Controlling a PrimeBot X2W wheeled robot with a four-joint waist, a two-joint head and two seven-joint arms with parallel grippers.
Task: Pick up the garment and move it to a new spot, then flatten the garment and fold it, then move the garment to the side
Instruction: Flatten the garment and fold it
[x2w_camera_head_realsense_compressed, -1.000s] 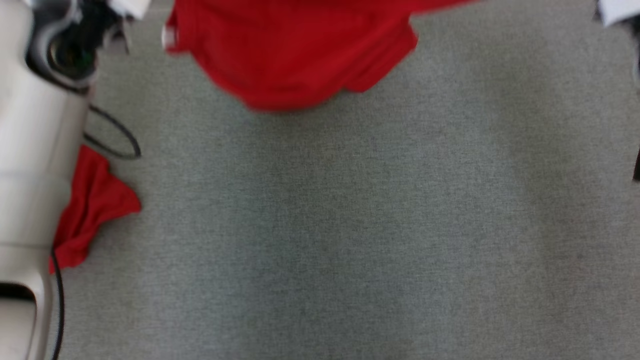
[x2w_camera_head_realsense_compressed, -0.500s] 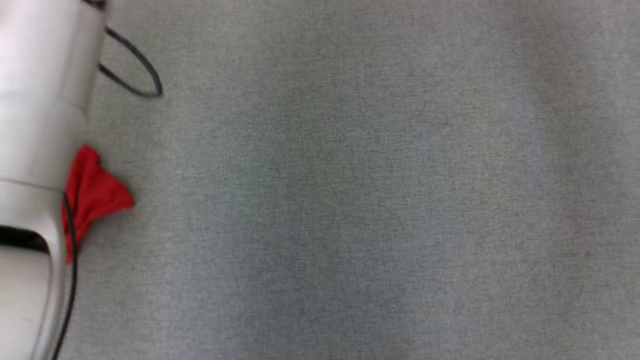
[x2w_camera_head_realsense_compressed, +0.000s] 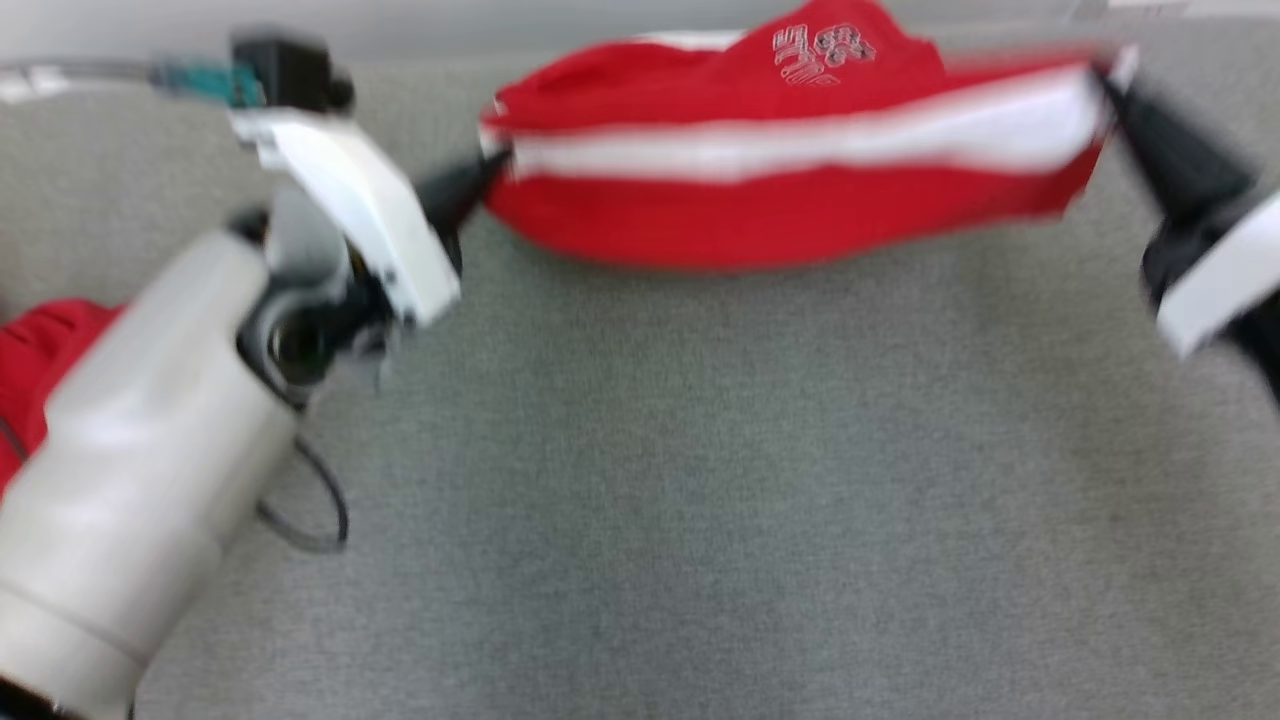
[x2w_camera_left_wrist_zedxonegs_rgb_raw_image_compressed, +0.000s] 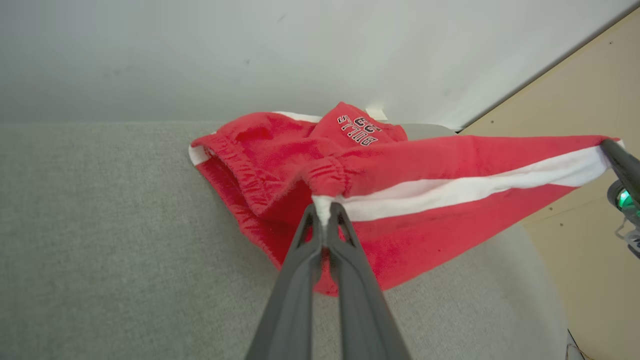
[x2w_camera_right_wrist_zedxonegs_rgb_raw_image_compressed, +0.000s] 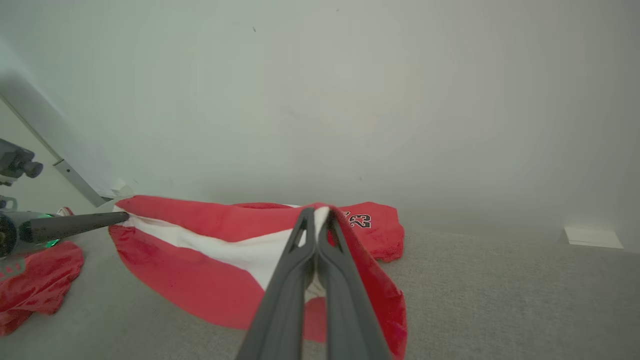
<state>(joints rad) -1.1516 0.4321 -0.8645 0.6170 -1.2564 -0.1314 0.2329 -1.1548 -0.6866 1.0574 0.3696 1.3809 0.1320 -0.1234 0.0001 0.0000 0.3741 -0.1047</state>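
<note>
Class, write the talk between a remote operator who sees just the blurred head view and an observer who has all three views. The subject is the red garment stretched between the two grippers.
Operator: My picture is smeared. Where exactly does the left gripper grip the garment?
Observer: In the left wrist view, the left gripper is shut on the garment, pinching one end of its white stripe.
Operator: I can see pale print on the red cloth but can't read it. What does it say?
Observer: The right wrist view shows the print clearly enough: it is the number 23.
</note>
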